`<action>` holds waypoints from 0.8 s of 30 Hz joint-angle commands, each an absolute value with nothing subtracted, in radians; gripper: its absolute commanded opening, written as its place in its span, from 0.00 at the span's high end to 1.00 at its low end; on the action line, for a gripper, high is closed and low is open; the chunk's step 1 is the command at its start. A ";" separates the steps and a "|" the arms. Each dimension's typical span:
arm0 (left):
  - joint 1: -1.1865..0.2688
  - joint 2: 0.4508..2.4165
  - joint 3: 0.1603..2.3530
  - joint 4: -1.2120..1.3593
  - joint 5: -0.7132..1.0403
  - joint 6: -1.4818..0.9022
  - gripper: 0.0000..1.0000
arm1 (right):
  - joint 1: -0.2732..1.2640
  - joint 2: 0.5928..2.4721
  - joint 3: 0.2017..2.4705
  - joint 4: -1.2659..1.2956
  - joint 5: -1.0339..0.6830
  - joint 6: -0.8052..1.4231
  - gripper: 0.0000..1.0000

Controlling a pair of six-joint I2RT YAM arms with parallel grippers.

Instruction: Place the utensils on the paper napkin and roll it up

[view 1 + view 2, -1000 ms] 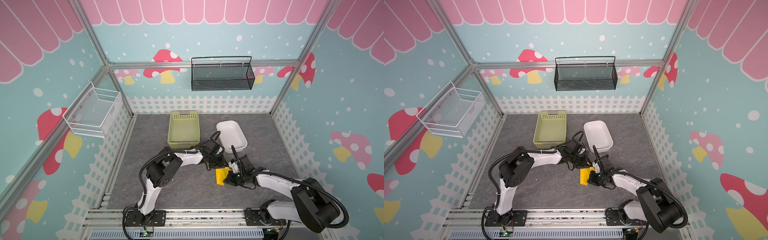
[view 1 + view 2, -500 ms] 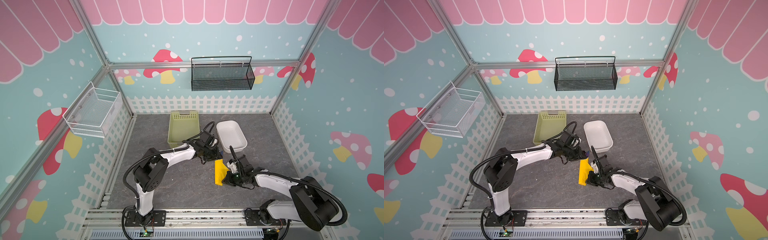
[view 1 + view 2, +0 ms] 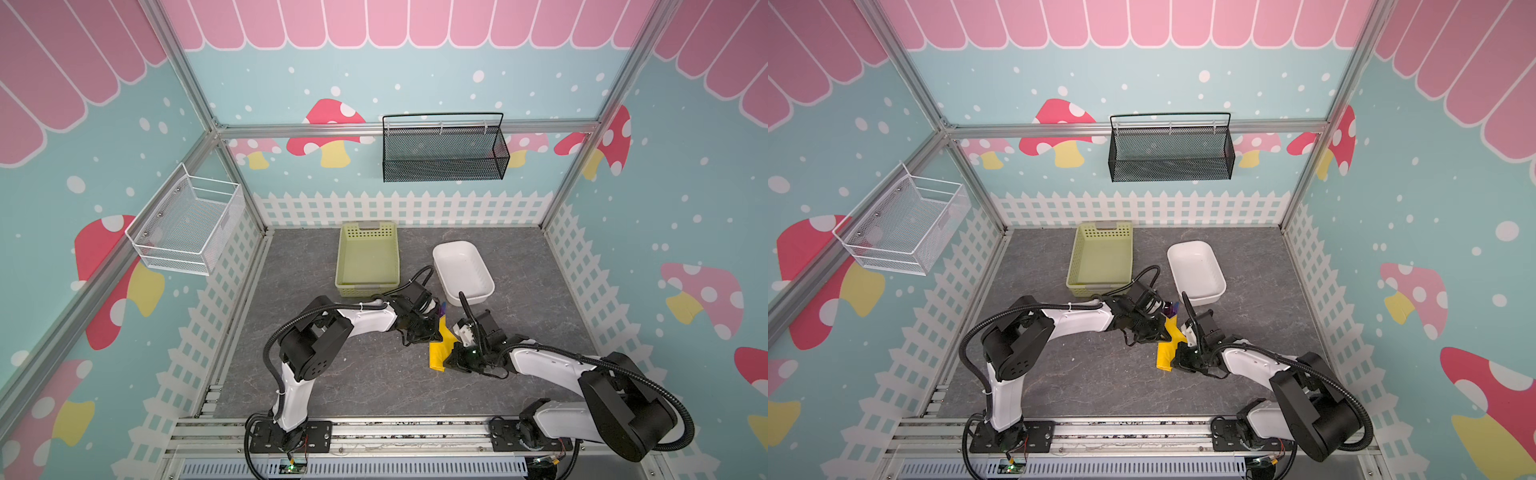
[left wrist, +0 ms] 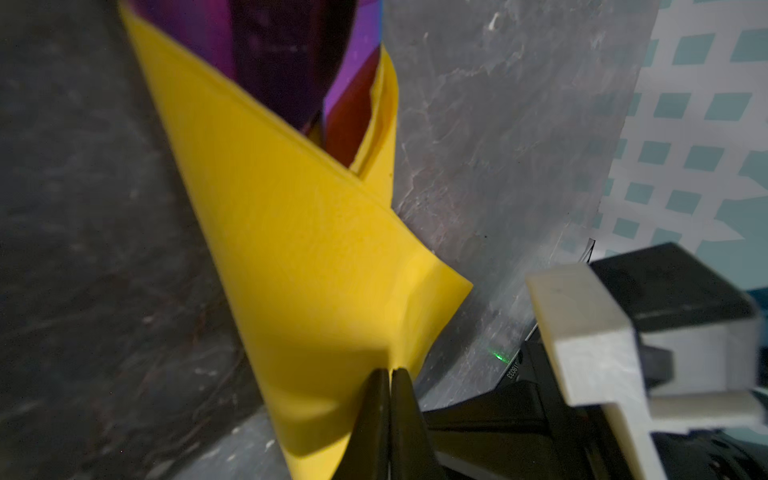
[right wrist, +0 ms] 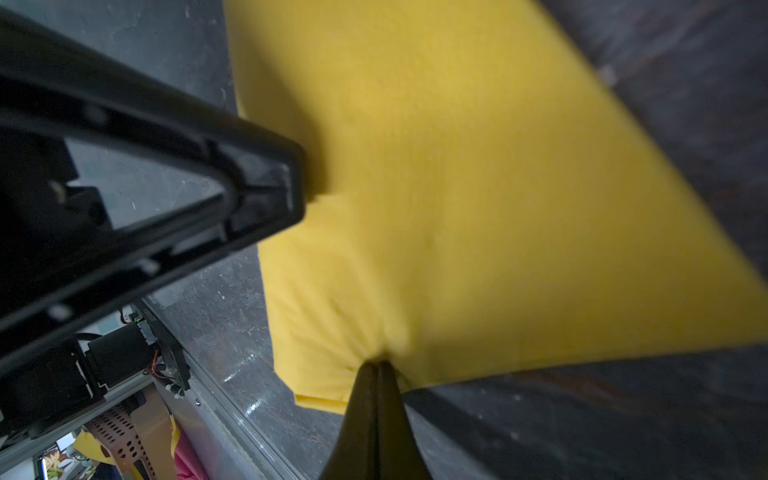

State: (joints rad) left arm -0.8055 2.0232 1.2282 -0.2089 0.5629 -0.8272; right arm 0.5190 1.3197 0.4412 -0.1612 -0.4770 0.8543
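Observation:
The yellow paper napkin (image 3: 439, 353) (image 3: 1166, 353) lies folded into a narrow wrap on the grey floor between my two grippers. The utensils' shiny purple heads (image 3: 443, 308) (image 3: 1173, 308) stick out of its far open end, and in the left wrist view they (image 4: 291, 62) sit inside the napkin (image 4: 316, 257). The handles are hidden inside the fold. My left gripper (image 3: 434, 331) (image 4: 390, 370) is shut on a side flap of the napkin. Pinching the napkin's (image 5: 478, 187) near end is my right gripper (image 3: 449, 360) (image 5: 378, 362), also shut.
A pale green perforated basket (image 3: 366, 232) and a white tub (image 3: 462, 268) stand just behind the grippers. A black mesh basket (image 3: 442, 151) hangs on the back wall and a white wire basket (image 3: 187, 224) on the left wall. A metal rail (image 3: 374, 432) borders the front.
My left gripper moved a little way along the napkin from its far end and closed on its side flap. The right gripper stayed shut on the near end. The napkin's flap is lifted.

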 commanded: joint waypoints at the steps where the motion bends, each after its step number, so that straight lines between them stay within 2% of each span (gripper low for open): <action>1: -0.807 2.058 1.208 -0.155 0.591 -0.853 0.93 | 0.531 1.351 0.416 -0.278 -0.422 0.864 1.00; 5: -0.807 2.071 1.196 -0.152 0.589 -0.851 0.93 | 0.532 1.337 0.424 -0.285 -0.423 0.865 1.00; 17: -0.807 2.080 1.164 -0.152 0.581 -0.842 0.93 | 0.478 1.249 0.593 -0.376 -0.424 0.841 0.83; 24: -0.808 2.081 1.163 -0.153 0.577 -0.841 0.94 | 0.415 1.348 0.667 -0.339 -0.436 0.801 0.87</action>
